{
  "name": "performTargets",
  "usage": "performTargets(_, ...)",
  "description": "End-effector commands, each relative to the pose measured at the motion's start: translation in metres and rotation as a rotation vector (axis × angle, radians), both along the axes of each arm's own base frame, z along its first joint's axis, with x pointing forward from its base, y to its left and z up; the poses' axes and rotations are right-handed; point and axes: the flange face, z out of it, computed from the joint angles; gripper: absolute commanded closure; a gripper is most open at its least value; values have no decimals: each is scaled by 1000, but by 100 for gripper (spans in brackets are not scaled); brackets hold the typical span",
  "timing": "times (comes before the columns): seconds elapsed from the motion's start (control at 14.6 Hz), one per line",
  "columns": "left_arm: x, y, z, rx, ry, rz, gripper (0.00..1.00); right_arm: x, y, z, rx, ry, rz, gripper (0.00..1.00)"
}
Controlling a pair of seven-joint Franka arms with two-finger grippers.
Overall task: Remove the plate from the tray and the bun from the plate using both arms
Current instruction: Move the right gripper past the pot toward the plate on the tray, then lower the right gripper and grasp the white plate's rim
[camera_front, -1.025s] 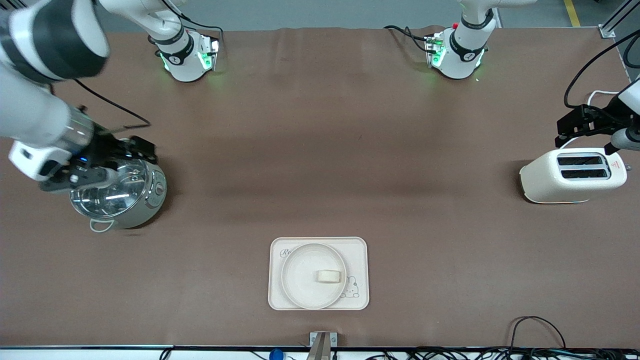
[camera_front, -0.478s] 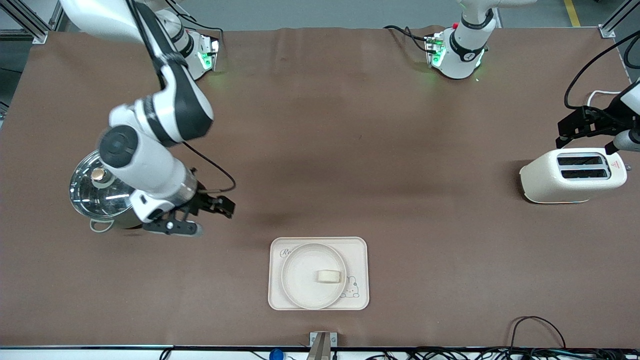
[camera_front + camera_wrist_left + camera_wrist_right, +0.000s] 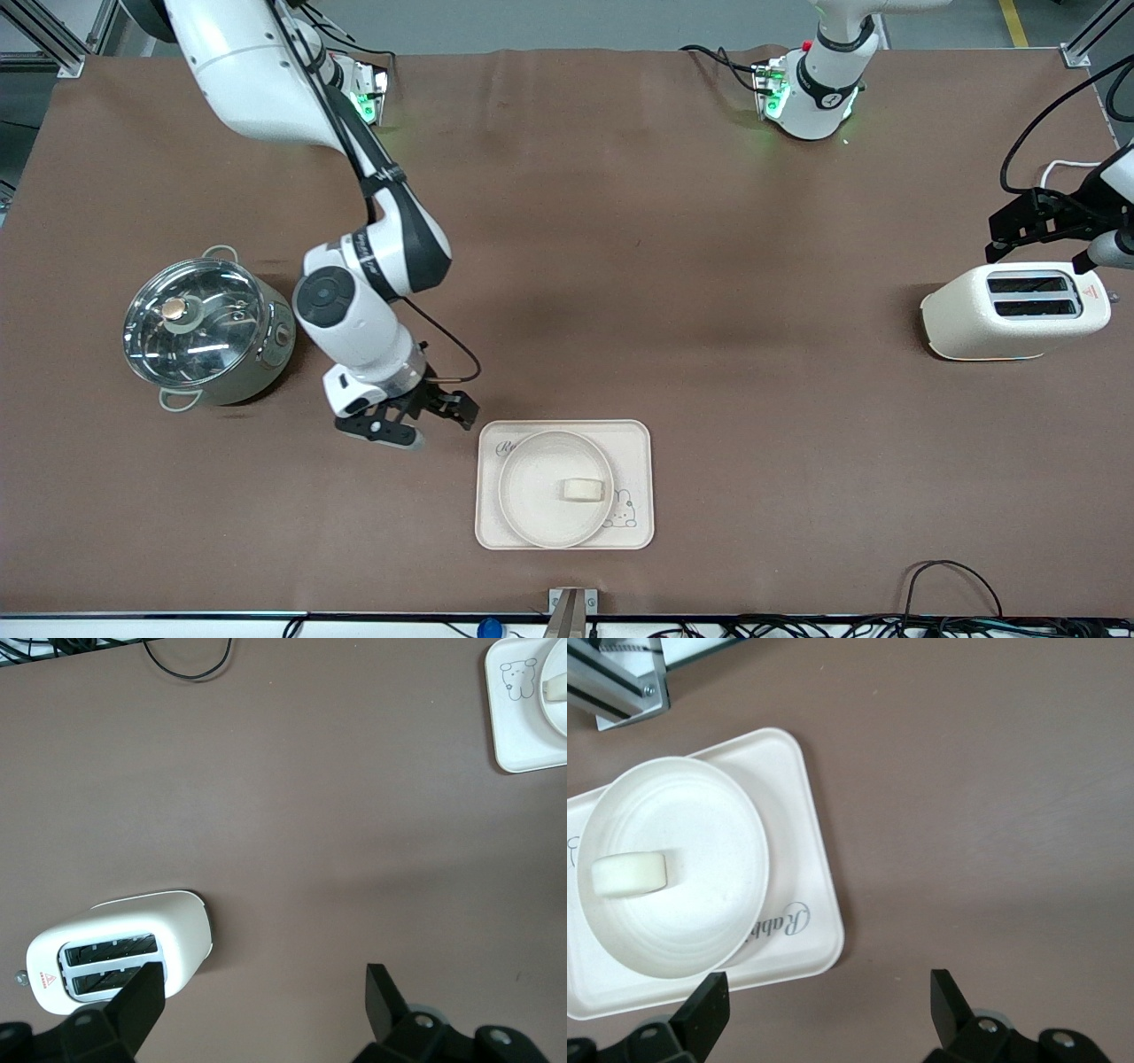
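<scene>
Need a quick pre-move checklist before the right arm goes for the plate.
1. Right gripper open, holding nothing: ok.
2. Right gripper over the plate: not ok, it is over bare table beside the tray, toward the right arm's end.
3. Plate seated on the tray: ok.
4. Bun lying on the plate: ok.
5. Left gripper open, waiting over the toaster: ok.
6. Pot out of the approach path: ok, apart from the tray.
</scene>
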Motion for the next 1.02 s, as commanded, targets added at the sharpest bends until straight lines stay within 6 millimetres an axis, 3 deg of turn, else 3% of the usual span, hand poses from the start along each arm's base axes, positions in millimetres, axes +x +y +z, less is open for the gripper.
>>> performTargets(0.0, 0, 1, 5, 3, 5, 12, 0, 15, 28, -37, 35, -48, -29, 0)
performTargets(0.2, 1, 1, 4, 4, 5, 9, 0, 25, 39, -64, 63, -118, -25, 0)
performTargets(0.41, 1, 1, 4, 4, 5, 6, 0, 28, 59, -66, 63, -148, 10, 0)
performTargets(0.55, 1, 1, 4, 4, 5, 6, 0, 31, 62, -79, 56, -152, 25, 1)
performTargets(0.75, 1, 1, 4, 3, 5, 9, 0, 40, 65, -89, 39, -182, 87, 24)
performTargets(0.96, 1, 1, 5, 4, 4, 8, 0, 47, 52, -94, 9, -200, 152, 41)
